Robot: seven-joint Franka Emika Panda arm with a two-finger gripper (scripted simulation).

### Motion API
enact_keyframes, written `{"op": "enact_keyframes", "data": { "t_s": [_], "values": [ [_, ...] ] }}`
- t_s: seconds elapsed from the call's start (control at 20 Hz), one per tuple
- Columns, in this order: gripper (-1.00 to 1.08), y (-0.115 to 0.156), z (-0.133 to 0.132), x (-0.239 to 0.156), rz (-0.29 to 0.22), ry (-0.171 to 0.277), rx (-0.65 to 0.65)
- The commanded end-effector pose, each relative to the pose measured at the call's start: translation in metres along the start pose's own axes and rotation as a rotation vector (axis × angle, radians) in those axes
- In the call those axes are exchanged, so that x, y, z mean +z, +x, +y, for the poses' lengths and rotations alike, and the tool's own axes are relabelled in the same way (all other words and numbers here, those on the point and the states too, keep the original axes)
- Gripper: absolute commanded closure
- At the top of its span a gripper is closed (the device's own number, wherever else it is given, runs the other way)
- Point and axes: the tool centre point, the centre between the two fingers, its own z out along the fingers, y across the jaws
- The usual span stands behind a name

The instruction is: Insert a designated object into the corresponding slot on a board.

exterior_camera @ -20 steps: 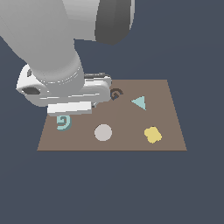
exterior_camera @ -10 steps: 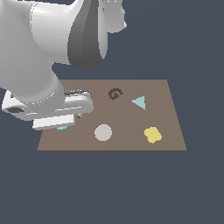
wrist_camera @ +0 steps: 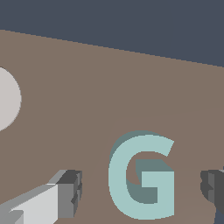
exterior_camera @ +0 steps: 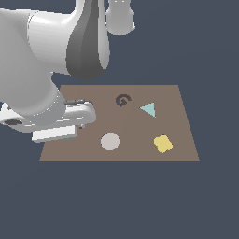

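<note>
The teal letter G piece [wrist_camera: 142, 175] lies flat on the brown board [wrist_camera: 109, 78]. In the wrist view my gripper [wrist_camera: 142, 192] is open, one fingertip [wrist_camera: 70, 192] on each side of the piece, neither touching it. In the exterior view the arm's hand [exterior_camera: 60, 123] covers the piece at the board's left side, and the fingers are hidden. The dark letter G slot [exterior_camera: 123, 100] is empty near the board's far edge, to the exterior view's right of the hand.
On the board [exterior_camera: 177, 116] lie a grey disc [exterior_camera: 110, 141], also shown in the wrist view [wrist_camera: 6, 98], a teal triangle [exterior_camera: 148, 110] and a yellow lobed piece [exterior_camera: 163, 144]. The arm's bulk fills the exterior view's upper left.
The arm's hand has moved toward the exterior view's left and lower, over the teal letter G, which now is hidden there. The slot has come into full view.
</note>
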Motion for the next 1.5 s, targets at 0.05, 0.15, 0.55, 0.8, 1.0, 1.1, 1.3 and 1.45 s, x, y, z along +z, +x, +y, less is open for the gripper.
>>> {"op": "enact_keyframes", "data": {
  "t_s": [0.05,0.15,0.55,0.8,1.0,1.1,1.3,1.45],
  "values": [
    [-0.92,0.0,0.0,0.006,0.0,0.0,-0.001],
    [-0.92,0.001,0.0,0.013,0.0,0.0,-0.002],
    [1.08,0.001,0.0,0.02,0.0,0.0,-0.002],
    [1.08,0.001,0.0,0.02,0.0,0.0,-0.002],
    [1.08,0.001,0.0,0.019,0.001,0.0,-0.003],
    [1.08,0.002,-0.001,0.019,0.001,0.0,-0.011],
    [1.08,0.005,-0.005,0.019,0.001,0.0,-0.05],
    [1.08,0.008,-0.011,0.019,0.001,0.0,-0.099]
  ]
}}
